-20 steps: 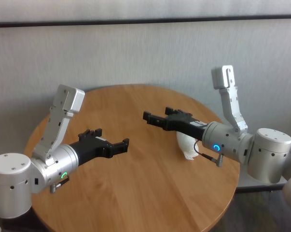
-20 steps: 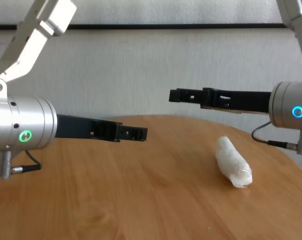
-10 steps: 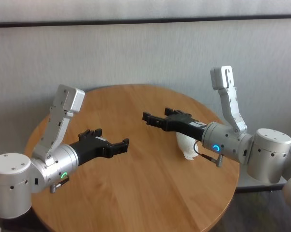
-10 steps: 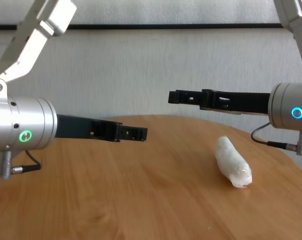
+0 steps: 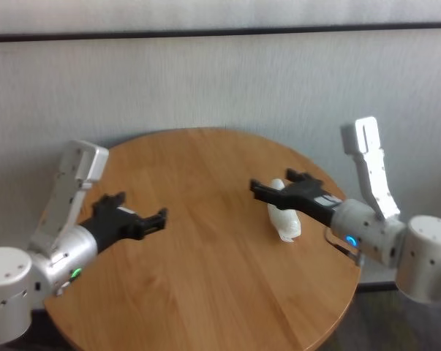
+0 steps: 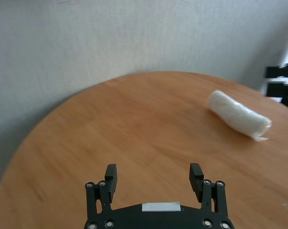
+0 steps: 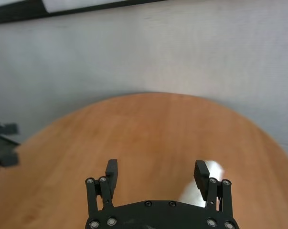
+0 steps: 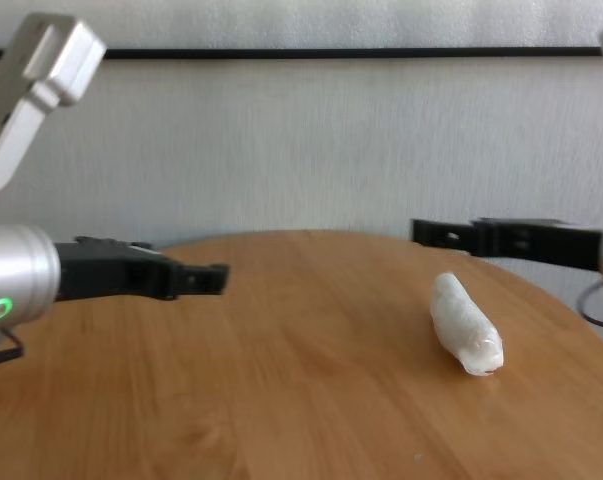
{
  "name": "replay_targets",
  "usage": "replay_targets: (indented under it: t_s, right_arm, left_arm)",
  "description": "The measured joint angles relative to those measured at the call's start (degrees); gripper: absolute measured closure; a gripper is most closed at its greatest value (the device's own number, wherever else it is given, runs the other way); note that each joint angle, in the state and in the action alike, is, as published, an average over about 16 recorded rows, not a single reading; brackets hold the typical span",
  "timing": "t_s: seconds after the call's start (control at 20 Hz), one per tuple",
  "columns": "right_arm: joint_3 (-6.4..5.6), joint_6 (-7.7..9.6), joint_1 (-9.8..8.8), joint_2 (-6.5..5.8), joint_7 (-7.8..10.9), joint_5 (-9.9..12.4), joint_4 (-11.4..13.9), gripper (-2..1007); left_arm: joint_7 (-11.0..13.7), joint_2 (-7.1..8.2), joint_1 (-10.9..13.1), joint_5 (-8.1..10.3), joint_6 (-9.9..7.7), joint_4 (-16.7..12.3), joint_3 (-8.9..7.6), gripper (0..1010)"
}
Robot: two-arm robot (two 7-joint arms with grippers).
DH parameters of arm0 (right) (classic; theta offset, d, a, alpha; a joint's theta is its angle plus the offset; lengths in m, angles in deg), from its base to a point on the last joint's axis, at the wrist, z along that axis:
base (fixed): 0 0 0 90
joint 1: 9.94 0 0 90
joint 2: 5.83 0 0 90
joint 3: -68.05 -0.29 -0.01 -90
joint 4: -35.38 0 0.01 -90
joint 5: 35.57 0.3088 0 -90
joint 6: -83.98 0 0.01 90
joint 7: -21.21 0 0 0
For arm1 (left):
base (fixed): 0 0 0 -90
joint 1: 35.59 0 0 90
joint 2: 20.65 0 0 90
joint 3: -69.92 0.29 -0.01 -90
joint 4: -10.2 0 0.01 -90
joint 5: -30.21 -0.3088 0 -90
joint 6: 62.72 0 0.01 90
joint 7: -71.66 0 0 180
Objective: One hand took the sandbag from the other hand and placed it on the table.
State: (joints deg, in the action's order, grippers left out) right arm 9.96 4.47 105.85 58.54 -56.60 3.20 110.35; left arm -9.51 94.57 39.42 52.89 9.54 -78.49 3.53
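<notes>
The sandbag [image 5: 284, 218], a small white crinkly pouch, lies by itself on the right part of the round wooden table [image 5: 205, 292]. It also shows in the chest view [image 8: 466, 325] and the left wrist view [image 6: 239, 116]. In the right wrist view it shows partly, behind a finger [image 7: 216, 168]. My right gripper [image 5: 273, 183] is open and empty, hovering well above the sandbag without touching it. My left gripper [image 5: 140, 208] is open and empty over the table's left side, far from the sandbag. Both show open in their wrist views [image 6: 154, 172] [image 7: 155, 169].
A grey wall stands close behind the table. The table's round edge [image 8: 311, 236] curves right behind the sandbag. The right gripper's tip shows at the edge of the left wrist view [image 6: 282, 78].
Both arms have drawn back and apart, the left toward the left edge, the right toward the right. The sandbag has not moved.
</notes>
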Motion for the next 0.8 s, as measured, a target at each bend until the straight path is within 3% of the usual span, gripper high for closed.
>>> replay_targets:
  t_s: [0.5, 0.8]
  right_arm:
    - [-3.83, -11.20, -9.24, -5.79, -8.90, -15.63, 3.76, 1]
    - [-5.33, -15.75, -12.98, -8.14, -12.25, -21.97, 5.23, 1]
  left_arm:
    - [-6.67, 5.97, 2.23, -5.17, 15.73, 4.93, 1.40, 10]
    - [-9.22, 8.42, 3.15, -7.29, 22.19, 6.96, 1.96, 10]
